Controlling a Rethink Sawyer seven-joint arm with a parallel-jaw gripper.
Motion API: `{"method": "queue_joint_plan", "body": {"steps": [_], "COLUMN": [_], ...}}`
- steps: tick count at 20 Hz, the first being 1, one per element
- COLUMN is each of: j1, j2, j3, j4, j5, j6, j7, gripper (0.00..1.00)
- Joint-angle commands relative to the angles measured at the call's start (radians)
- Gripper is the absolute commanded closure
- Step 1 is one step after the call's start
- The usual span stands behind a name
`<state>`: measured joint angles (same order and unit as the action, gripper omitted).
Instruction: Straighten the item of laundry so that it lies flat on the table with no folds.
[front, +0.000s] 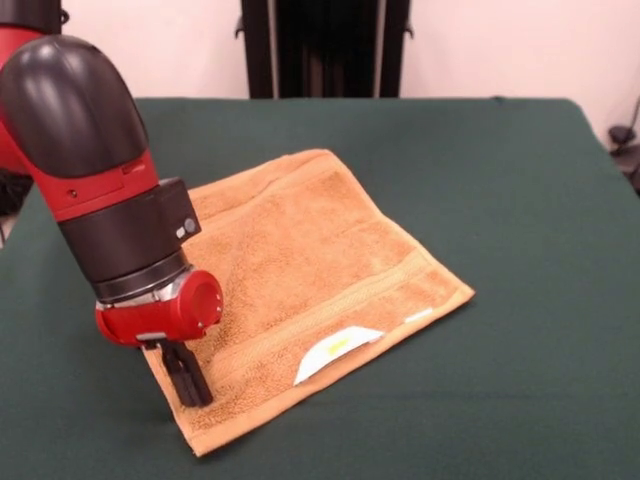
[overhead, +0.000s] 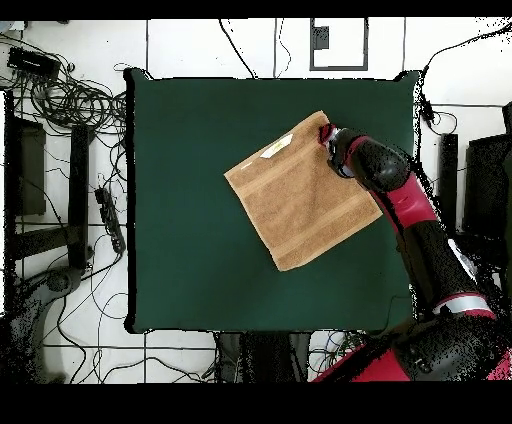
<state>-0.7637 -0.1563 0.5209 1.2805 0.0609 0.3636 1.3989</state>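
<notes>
The orange-tan towel lies spread out on the dark green table, almost flat, with no fold showing. Its white label with a yellow mark sits at the near edge. My gripper stands on the towel's near left corner, fingers close together, tips pressed into the cloth. In the overhead view the towel lies turned like a diamond, right of the middle of the table. There the gripper is at the towel's top right corner and the label is on its upper left edge.
The arm reaches in from the lower right in the overhead view. Cables and dark boxes lie on the floor left of the table. A black stand rises behind the table's far edge.
</notes>
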Motion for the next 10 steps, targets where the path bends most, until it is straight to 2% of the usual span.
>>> {"method": "queue_joint_plan", "body": {"steps": [1, 8, 9, 10], "j1": [0.036, 0.095, 0.107, 0.116], "j2": [0.133, 0.064, 0.053, 0.045], "j3": [0.146, 0.028, 0.003, -0.013], "j4": [0.05, 0.061, 0.067, 0.072], "j5": [-0.094, -0.088, -0.077, -0.073], "j6": [0.15, 0.114, 0.093, 0.07], "j7": [-0.173, 0.016, 0.059, 0.09], "gripper": [1.0, 1.0, 0.0, 0.0]}}
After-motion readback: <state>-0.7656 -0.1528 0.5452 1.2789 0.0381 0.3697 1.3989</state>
